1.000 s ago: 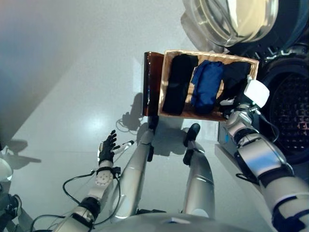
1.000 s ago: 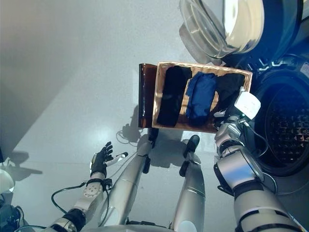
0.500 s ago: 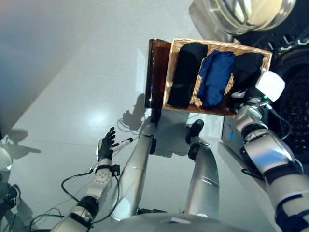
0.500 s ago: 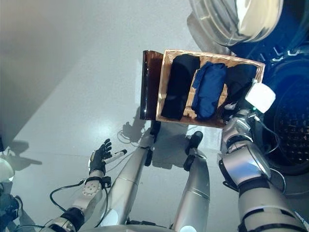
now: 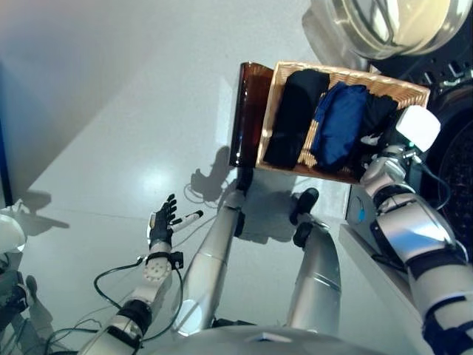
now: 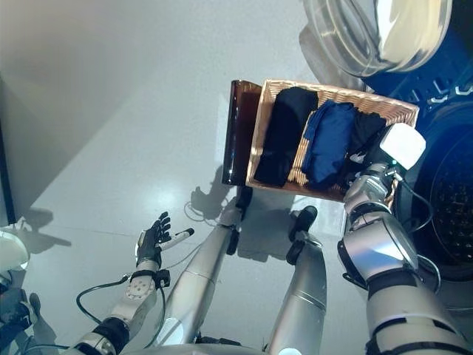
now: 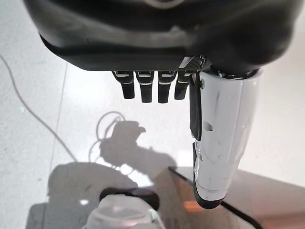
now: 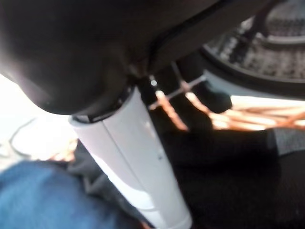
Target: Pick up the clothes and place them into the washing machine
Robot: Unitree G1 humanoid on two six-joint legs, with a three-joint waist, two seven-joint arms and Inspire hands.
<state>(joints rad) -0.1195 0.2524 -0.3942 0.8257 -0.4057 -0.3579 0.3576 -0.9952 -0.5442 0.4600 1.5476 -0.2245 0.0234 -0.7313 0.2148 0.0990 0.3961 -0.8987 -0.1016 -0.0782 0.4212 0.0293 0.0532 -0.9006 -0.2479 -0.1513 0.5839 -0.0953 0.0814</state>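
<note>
A wicker basket (image 5: 267,118) stands on a low dark brown table ahead and holds three folded garments. A black one (image 5: 295,118) lies at its left, a blue one (image 5: 338,126) in the middle and a dark one (image 5: 378,111) at the right. My right hand (image 5: 372,140) reaches into the basket's right end, on the dark garment. In the right wrist view its white-covered thumb (image 8: 138,162) lies across dark cloth (image 8: 228,162) beside blue cloth (image 8: 33,191), and its black fingers show beyond the thumb. My left hand (image 5: 162,222) hangs low at the left over bare floor, open and holding nothing.
The washing machine stands at the right, its round door (image 5: 384,22) swung open beyond the basket and its drum (image 6: 452,200) dark behind my right arm. The dark brown table top juts out at the basket's left side. A white object (image 5: 9,233) sits at the far left.
The camera has moved, so the whole scene now sits further right. My right hand stays at the dark garment in the basket. The left hand has not moved.
</note>
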